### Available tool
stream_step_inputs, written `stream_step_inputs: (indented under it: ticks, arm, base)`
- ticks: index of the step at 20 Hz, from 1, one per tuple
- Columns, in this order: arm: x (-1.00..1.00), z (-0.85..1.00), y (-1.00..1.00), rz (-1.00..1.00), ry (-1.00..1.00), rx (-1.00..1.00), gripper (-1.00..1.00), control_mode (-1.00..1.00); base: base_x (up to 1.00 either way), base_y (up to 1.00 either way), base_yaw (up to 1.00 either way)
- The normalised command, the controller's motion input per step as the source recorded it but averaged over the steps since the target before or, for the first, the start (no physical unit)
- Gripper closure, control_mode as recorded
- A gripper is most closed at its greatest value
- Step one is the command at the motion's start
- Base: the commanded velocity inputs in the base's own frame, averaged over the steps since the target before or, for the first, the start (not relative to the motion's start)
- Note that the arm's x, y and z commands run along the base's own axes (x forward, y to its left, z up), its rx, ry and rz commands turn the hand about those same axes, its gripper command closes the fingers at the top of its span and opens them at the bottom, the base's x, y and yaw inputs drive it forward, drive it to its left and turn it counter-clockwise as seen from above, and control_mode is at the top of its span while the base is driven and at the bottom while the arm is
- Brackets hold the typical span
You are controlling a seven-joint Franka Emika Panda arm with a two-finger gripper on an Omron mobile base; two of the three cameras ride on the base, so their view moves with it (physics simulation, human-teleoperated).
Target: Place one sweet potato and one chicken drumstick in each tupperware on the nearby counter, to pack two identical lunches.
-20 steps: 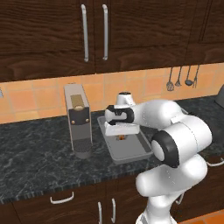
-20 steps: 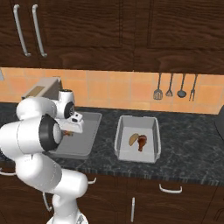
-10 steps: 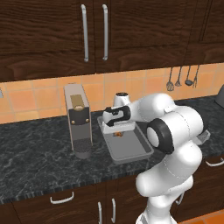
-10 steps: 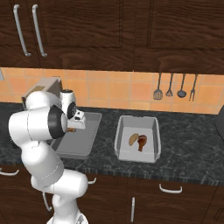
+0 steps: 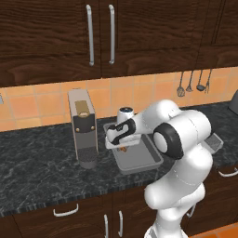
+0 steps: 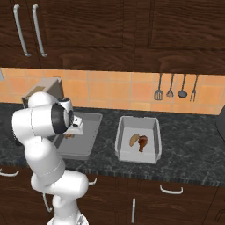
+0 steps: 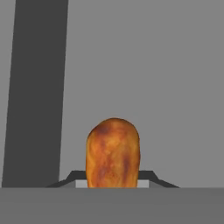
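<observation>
The fingers (image 7: 113, 177) are clamped on the chicken drumstick (image 7: 113, 153), bottom centre, over the tupperware (image 7: 144, 65).

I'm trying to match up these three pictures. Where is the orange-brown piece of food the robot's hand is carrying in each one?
Left base view: the chicken drumstick peeks out under the gripper, above the left tupperware.
Right base view: a sliver beside the arm.
Hand view: bottom centre, between the fingertips.
Shared landmark: that tupperware.

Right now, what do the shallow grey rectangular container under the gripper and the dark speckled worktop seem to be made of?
Shallow grey rectangular container: probably plastic, matte; uniform flat grey, thin raised rim. Dark speckled worktop: looks like polished stone, perhaps granite; black with pale flecks.
</observation>
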Motion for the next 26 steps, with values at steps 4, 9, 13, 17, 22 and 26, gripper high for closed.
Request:
stream_step_inputs:
  ticks: [4,9,13,17,22,26]
  arm:
    - [0.0,0.0,0.0,0.0,0.01,0.0,-1.0,-1.0]
    - [0.0,0.18,0.0,0.0,0.01,-0.01,-1.0,-1.0]
    - [-0.07,0.26,0.0,0.0,0.01,-0.04,-1.0,-1.0]
    - [-0.79,0.55,-0.41,-0.03,0.08,0.0,-1.0,-1.0]
    - [-0.72,0.74,-0.38,-0.01,0.07,0.0,-1.0,-1.0]
    - [-1.0,0.64,-0.09,0.0,0.06,0.0,-1.0,-1.0]
  base:
    - [0.0,0.0,0.0]
    - [0.0,0.0,0.0]
    - [0.0,0.0,0.0]
    - [0.0,0.0,0.0]
    - [0.0,0.0,0.0]
    - [0.0,0.0,0.0]
